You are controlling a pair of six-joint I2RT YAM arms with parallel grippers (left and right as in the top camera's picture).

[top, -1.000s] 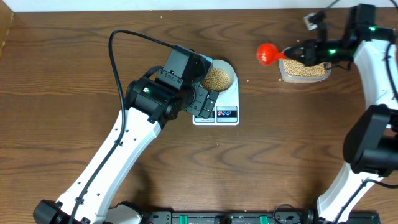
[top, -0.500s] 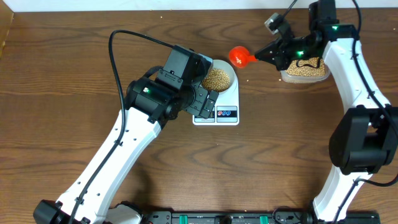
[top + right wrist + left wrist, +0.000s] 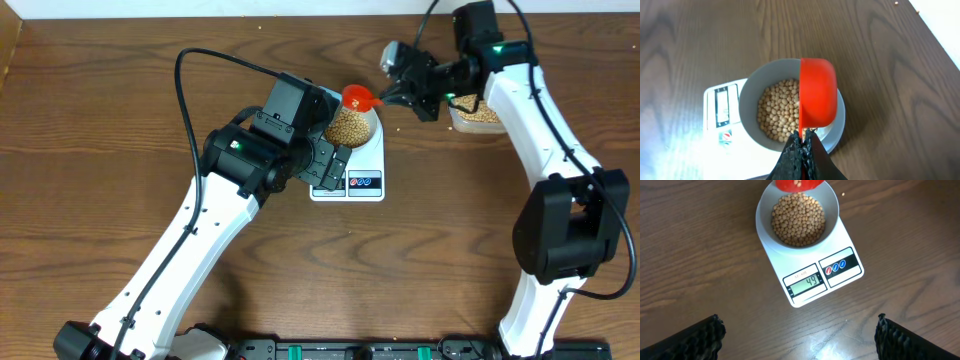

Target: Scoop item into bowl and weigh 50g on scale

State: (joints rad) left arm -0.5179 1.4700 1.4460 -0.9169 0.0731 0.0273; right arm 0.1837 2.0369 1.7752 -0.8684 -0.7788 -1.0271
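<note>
Found the right gripper [image 3: 801, 145] pinched fully shut on the thin handle of a red scoop [image 3: 817, 92], jaws together with only the handle between them. Saw that scoop rolled onto its side above the 3 o'clock half of the bowl [image 3: 747, 100], open face turned toward 9 o'clock in the right wrist view, with a few beans [image 3: 797, 220] showing at its lip in the left wrist view. Noted the bowl roughly half filled with a mound of the same tan beans, and seated on the 12 o'clock end of the scale [image 3: 810, 265] in the overhead view. Read 49 on the display [image 3: 806, 281] at the scale's 6 o'clock end, with three round buttons [image 3: 835, 267] just beside it at 3 o'clock. Found the left gripper [image 3: 799, 322] spread wide and holding nothing, hanging over the scale's 7 o'clock corner, fingers [image 3: 690, 340] clear of the table [image 3: 700, 255]. Spotted a clear tub [image 3: 478, 117] of more beans at 3 o'clock from the bowl, well apart, partly behind the right arm, and one stray bean [image 3: 843, 194] on the wood near the bowl.
</note>
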